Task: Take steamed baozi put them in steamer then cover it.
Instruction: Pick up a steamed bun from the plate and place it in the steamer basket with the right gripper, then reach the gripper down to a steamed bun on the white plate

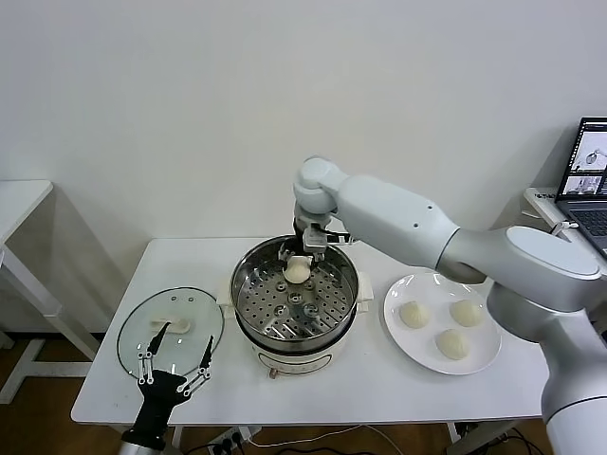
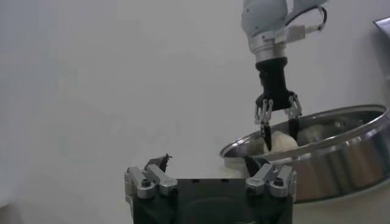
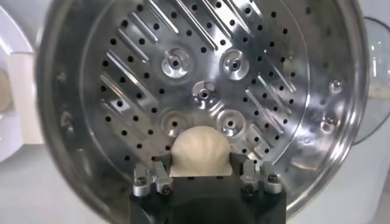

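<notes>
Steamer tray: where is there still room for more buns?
The tray is mostly bare; one bun sits at its far side between the right claw's fingers. The near half, toward the front rim, is free. The plate is crowded with three buns.

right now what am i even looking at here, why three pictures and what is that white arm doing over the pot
It is a two-armed robot. One picture looks down from its head; the other two come from cameras on its wrists. On the white table stand a steel steamer, a plate with three baozi, and a glass cover. The right gripper reaches into the steamer with a fourth baozi between its fingers, just above the perforated tray; whether it grips or has let go is unclear. The left gripper waits open near the cover, holding nothing.
</notes>
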You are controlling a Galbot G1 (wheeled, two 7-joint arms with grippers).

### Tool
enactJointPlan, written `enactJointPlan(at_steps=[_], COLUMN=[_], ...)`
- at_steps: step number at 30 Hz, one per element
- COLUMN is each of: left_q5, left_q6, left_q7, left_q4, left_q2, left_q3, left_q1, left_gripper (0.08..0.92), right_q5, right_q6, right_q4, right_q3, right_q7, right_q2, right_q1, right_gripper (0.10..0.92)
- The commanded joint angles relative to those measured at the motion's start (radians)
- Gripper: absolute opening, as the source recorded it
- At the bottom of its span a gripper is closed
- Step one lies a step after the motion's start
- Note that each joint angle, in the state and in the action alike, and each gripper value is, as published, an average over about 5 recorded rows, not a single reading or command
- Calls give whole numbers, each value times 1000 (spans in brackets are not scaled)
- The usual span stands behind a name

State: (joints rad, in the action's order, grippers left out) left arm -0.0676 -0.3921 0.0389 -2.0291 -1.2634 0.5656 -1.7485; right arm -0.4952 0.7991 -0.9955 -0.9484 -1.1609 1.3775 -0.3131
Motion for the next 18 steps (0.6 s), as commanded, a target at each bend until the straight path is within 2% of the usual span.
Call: enactJointPlan(at_steps=[1,4,8,12,18], left_q5=[9,11,10,7,-1], left_q6=[-1,0,2,4,11], left_q7=[-1,-2,-3,-4,-3], left_q4=[0,-2,-3,-7,-12], left_q2=[2,3,2,1,1], left_q3=[3,3,3,4,-3], left_q1=[1,3,4,3,6], left_gripper=[823,823,823,823,823], right_q5=[-39,-40,27,235,624], right_q6=[11,7,-32,-174,-573], right_q4=[48,38,-26,-128,-210], right_q3=[2,3,5,-1,-52], right_q7=[18,26,-5,-95,-238], right_q2=[38,33,-12,-122,-361], right_q1=[21,19,-10,-73,-235], right_gripper=[723,790,820,822,823])
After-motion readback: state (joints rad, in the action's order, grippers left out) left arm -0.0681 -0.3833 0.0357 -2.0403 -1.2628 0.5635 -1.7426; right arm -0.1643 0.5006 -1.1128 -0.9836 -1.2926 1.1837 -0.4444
